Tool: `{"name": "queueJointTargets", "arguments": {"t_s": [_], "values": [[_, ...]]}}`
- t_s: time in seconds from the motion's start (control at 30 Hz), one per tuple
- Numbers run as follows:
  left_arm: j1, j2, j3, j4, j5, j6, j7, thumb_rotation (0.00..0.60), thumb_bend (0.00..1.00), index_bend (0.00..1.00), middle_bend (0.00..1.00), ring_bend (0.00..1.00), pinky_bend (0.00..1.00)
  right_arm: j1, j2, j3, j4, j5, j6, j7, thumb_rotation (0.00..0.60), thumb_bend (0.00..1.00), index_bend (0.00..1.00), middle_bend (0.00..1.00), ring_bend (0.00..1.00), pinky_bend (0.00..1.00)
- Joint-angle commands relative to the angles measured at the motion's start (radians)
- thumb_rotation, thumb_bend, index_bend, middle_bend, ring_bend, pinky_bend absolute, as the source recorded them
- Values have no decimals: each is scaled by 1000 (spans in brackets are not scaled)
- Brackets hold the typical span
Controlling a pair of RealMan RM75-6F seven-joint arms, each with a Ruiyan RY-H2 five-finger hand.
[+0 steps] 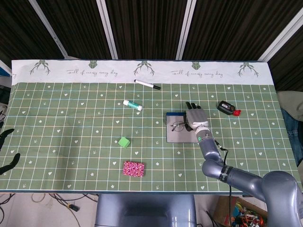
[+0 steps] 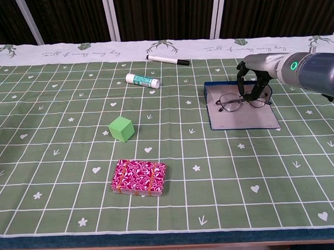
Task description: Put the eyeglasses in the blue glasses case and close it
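1. Wire-framed eyeglasses sit on the open blue glasses case, tilted, lenses partly over its grey lining.
2. Right hand hangs over them, fingers curled down onto the frame's right side, letting it go.
3. Risk: crooked glasses could jam the lid or slide onto the bench.
4. Left hand at the head view's left edge.

The eyeglasses lie on the open glasses case, right of the cube and glue stick.

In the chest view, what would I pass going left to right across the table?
Green cube, patterned pink box, glue stick, black marker, open glasses case, then the robot's right hand.
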Motion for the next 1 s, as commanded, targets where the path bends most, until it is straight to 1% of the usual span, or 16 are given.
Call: {"name": "queueJointTargets", "arguments": {"t_s": [0.03,0.3,0.43,0.6,0.67,0.8,0.9,1.0], "values": [[0,0,0,-1,1,1,0,600,316,152,0,0,0,2,3,-1,-3,6,4,-4,600,464,370,0,0,142],[0,0,1,0,1,0,0,600,316,152,0,0,0,2,13,-1,-29,20,20,-6,600,463,326,0,0,142],[0,1,-1,1,-1,0,-3,600,316,152,0,0,0,-8,33,9,-74,5,36,18,600,464,294,0,0,142],[-1,0,1,1,0,-3,-1,600,316,152,0,0,0,-41,88,6,-187,-46,79,50,600,463,242,0,0,142],[0,0,1,0,1,-2,-1,600,316,152,0,0,0,-60,116,-2,-245,-79,106,63,600,463,218,0,0,142],[1,0,1,-2,3,2,-1,600,316,152,0,0,0,-100,163,-28,-346,-149,164,77,600,462,200,6,0,142],[1,0,2,-3,4,1,-1,600,315,152,0,0,0,-130,195,-52,-415,-198,203,84,600,450,200,43,11,142],[1,0,4,-3,6,1,2,600,316,152,0,0,0,-155,230,-87,-469,-248,227,73,600,423,185,103,77,142]]}}
